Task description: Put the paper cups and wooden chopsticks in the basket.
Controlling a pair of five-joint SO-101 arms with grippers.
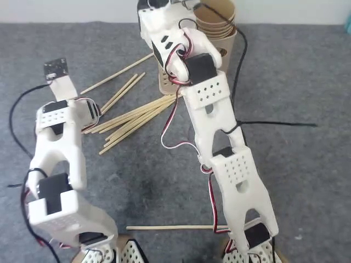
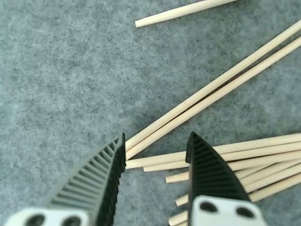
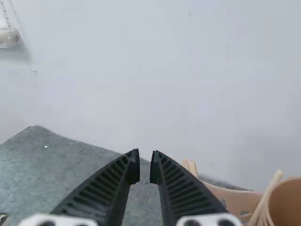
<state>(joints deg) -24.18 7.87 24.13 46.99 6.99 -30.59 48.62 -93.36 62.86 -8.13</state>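
The table (image 1: 307, 181) has a grey, felt-like cover, and a plain white wall stands behind it. Your left end effector (image 2: 158, 136) hangs with its ribbed fingers apart over the wooden chopsticks (image 2: 221, 87). These are thin, smooth and round, so I think they may roll. Go down over one pair only and close across the sticks, not along them. The right end effector (image 3: 145, 165) is almost together and holds nothing. It is near the stacked paper cups (image 1: 216, 22) and the pale basket (image 1: 164, 82).
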